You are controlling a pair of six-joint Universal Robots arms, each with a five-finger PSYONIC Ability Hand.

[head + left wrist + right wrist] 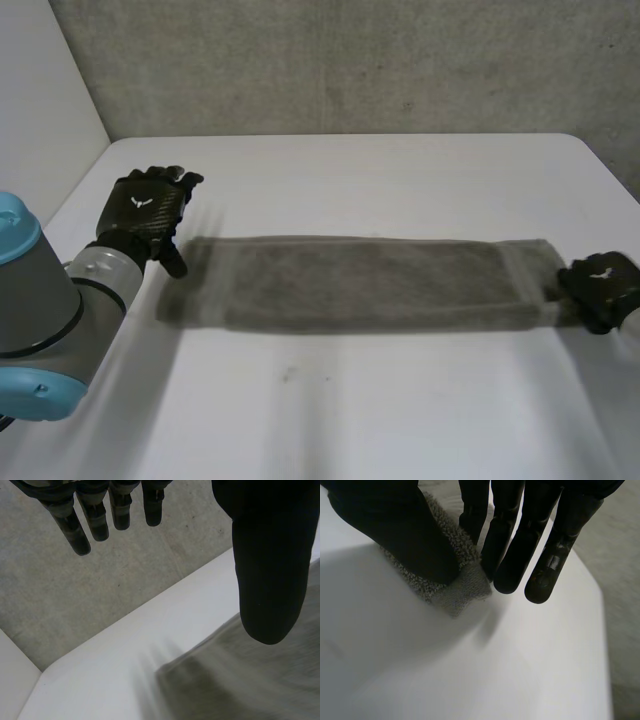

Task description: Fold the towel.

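Left arm (40, 300) looms closest, its left hand (150, 212) hanging loose, fingers straight, just off the left end of the towel (360, 285) and gripping nothing. Across the white table (400, 180) the towel lies as one long narrow strip, seemingly folded lengthwise already. Right hand (603, 288) pinches the right end between thumb and fingers. Ends not yet brought together, so I'd call it roughly halfway
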